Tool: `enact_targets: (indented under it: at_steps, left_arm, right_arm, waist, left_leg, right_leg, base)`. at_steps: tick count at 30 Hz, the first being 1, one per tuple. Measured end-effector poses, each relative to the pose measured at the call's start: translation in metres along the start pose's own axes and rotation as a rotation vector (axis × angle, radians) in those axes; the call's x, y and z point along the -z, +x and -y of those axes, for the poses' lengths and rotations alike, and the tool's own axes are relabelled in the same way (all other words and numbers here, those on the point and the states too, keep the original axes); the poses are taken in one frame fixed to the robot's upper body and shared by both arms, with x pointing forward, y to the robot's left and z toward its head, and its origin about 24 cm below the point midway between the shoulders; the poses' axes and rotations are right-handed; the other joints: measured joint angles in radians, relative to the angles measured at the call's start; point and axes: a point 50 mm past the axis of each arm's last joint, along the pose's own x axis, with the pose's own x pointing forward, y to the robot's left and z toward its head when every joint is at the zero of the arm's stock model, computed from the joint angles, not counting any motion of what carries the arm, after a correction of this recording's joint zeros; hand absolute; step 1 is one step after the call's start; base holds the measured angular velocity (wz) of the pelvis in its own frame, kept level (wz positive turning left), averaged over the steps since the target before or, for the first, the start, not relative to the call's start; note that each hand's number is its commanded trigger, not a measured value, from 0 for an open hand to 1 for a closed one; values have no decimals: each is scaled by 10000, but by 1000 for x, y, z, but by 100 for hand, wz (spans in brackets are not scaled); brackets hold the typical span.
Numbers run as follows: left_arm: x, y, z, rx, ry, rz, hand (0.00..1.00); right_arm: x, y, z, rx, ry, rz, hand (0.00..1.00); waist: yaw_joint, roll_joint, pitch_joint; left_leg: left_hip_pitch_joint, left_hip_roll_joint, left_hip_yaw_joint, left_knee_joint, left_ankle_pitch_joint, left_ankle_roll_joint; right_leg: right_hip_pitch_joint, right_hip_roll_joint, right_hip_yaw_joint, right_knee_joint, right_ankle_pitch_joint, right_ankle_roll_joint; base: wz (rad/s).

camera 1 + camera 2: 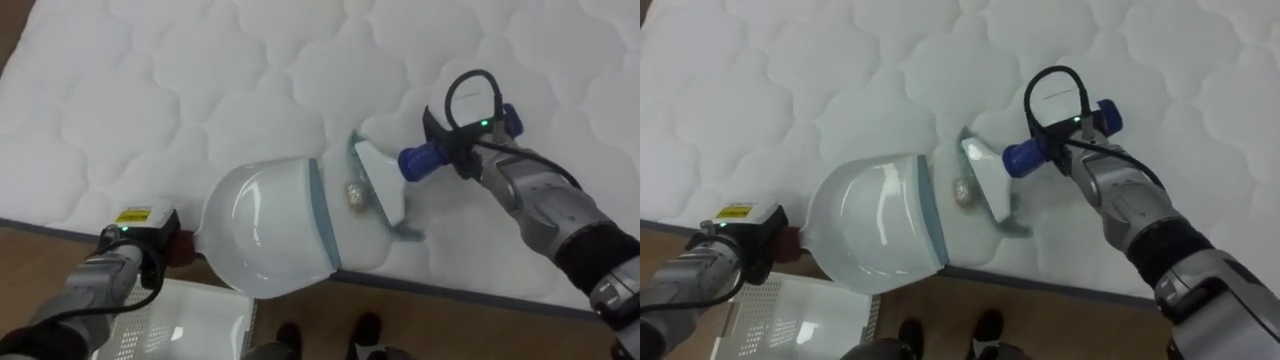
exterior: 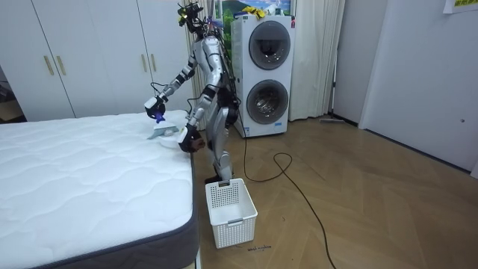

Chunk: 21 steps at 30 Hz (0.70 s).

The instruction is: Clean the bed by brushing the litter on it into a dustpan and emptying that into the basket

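Near the bed's (image 1: 120, 90) near edge, a small crumpled scrap (image 1: 353, 193) is being flanked by the brush (image 1: 385, 185), clasped in the right hand's (image 1: 462, 152) curled fingers, and by the dustpan (image 1: 265, 225) just leftward at the left hand (image 1: 178, 245), whose fingers cannot be told.

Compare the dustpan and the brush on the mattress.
The dustpan is large, domed and white; the brush is smaller, with a bright blue handle. The dustpan overhangs the mattress edge; the brush sits further in, gripped by the right hand. Both face the small scrap between them.
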Motion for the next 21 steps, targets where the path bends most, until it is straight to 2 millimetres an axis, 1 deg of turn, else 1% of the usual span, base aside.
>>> enact_targets:
  at_steps: [7,14,18,21]
  left_arm:
    - [0,0,0,13,0,-7,100]
    - [0,0,0,212,-5,30,100]
    - [-4,1,4,329,-34,37,100]
    - [-6,1,6,373,-16,48,100]
  right_arm:
    - [1,-1,-5,-400,623,-56,100]
    - [2,-2,-10,-703,1233,-60,100]
    - [-3,-2,-12,-1066,2123,73,100]
    - [-13,-1,-16,-1592,3138,333,100]
  waist:
    - [-2,10,3]
    - [-9,84,-3]
    - [-29,141,-15]
    - [-27,157,-16]
  left_leg:
    - [-4,12,48,-5,-1,2]
    - [7,6,71,-32,-2,2]
    - [-1,1,59,-25,-2,2]
    - [-22,5,59,-27,-2,2]
  right_leg:
    - [-7,3,1,-38,-2,-3]
    - [-14,0,7,-37,-5,-5]
    - [-9,-7,7,-37,-7,-3]
    - [-25,-6,5,-33,-16,-6]
  base:
    - [-1]
    - [0]
    - [0]
    - [0]
